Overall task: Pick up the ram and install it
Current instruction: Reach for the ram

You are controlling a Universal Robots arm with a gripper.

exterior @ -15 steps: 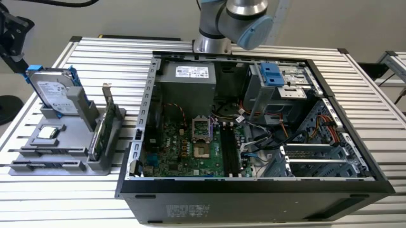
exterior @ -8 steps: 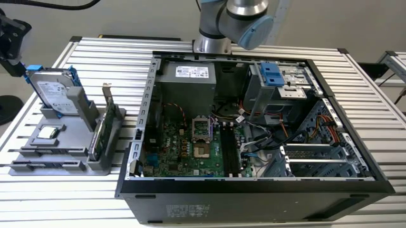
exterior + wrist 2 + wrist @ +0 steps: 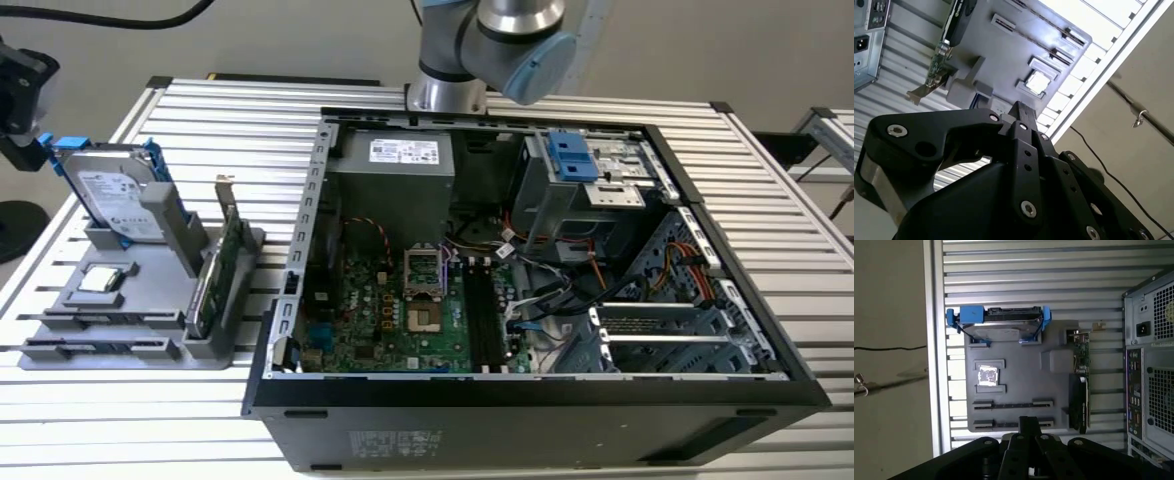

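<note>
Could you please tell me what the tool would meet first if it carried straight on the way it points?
The tool would probably meet the grey holder at its long narrow slots, judging by the first wrist view; depth is unclear.

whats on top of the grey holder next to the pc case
A hard drive with blue rails stands upright, a green card stands on edge, a silver chip lies in a square pocket. Whether ram sits in the two long slots can't be told.
</note>
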